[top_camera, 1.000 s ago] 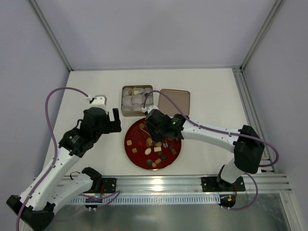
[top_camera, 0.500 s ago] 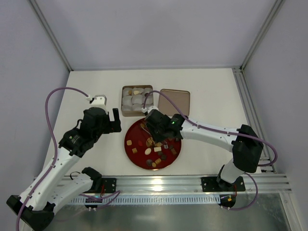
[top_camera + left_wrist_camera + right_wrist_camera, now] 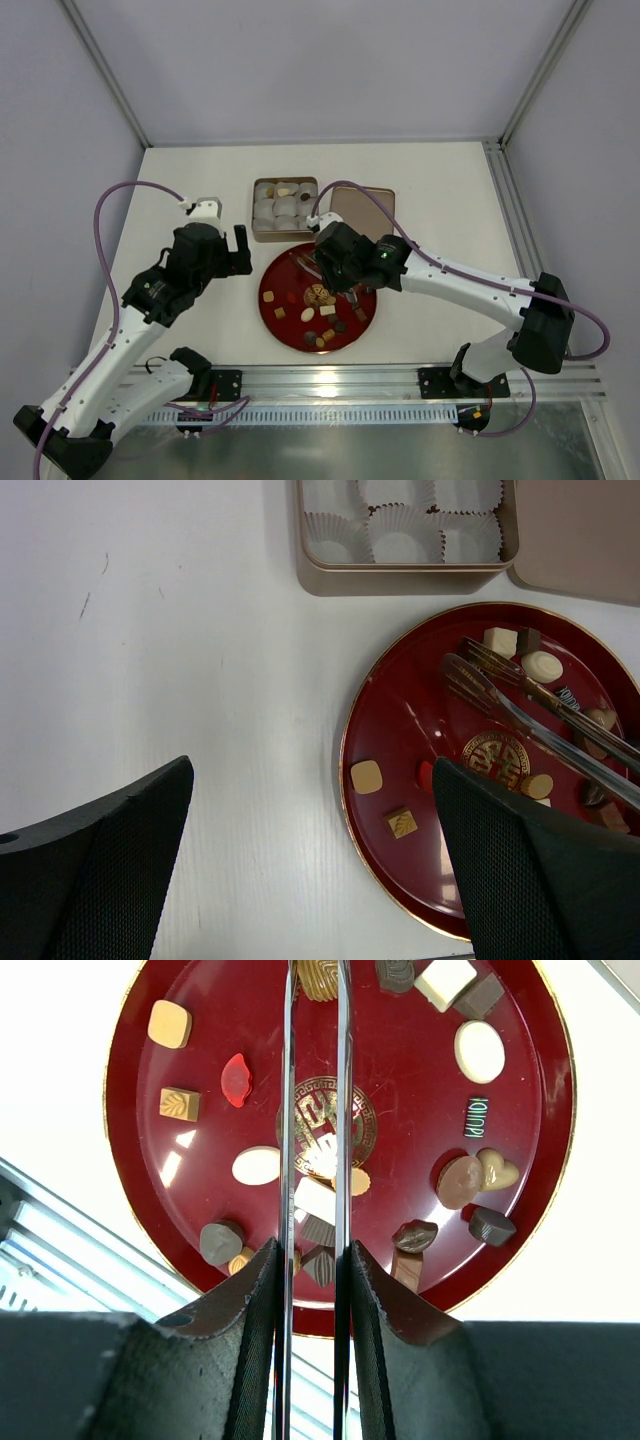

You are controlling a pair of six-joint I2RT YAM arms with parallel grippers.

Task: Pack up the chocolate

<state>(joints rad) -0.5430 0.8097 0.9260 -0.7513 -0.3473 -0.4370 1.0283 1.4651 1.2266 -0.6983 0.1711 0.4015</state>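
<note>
The chocolate (image 3: pixel 318 293) lies as many small pieces on a red plate (image 3: pixel 268 300). In the right wrist view they are tan (image 3: pixel 169 1023), red (image 3: pixel 238 1078), cream (image 3: pixel 479 1051) and dark brown (image 3: pixel 491 1226). My right gripper (image 3: pixel 340 264) is shut on metal tongs (image 3: pixel 289 1110) that reach over the plate (image 3: pixel 400 1080). A tan ribbed piece (image 3: pixel 318 975) shows between the tong arms at the top edge; I cannot tell if it is pinched. My left gripper (image 3: pixel 312 780) is open and empty over the table left of the plate (image 3: pixel 400 720). The tongs (image 3: pixel 520 705) also show there.
A gold tin (image 3: pixel 285 208) with white paper cups (image 3: pixel 400 545) stands behind the plate; a few cups hold sweets. Its lid (image 3: pixel 362 210) lies to its right. A metal rail (image 3: pixel 330 385) runs along the near edge.
My right arm has swung to the right and drawn the tongs slightly back over the plate. The left arm has not moved.
</note>
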